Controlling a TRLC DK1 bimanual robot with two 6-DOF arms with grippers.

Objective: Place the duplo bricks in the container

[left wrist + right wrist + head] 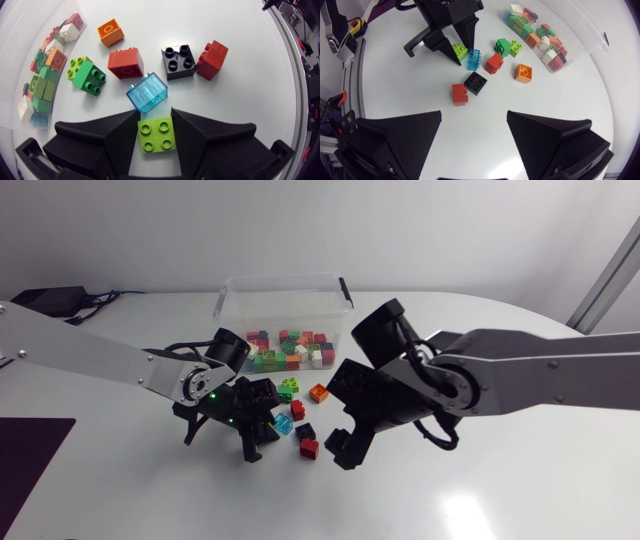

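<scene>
Left wrist view has the left jaws pinched on the lime brick (156, 136), clear blue brick (147, 93) just ahead, right jaws wide open and empty, so it's pickup time I reckon, next lift it over into the container (235, 308) further ahead.

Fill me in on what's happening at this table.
The left end effector is closed on a lime-green brick that sits on the table, with a clear blue brick just ahead of it. The right end effector hangs open above the table, holding nothing. Two red bricks, a black, a green and an orange one lie loose nearby. The container already holds many bricks.
</scene>
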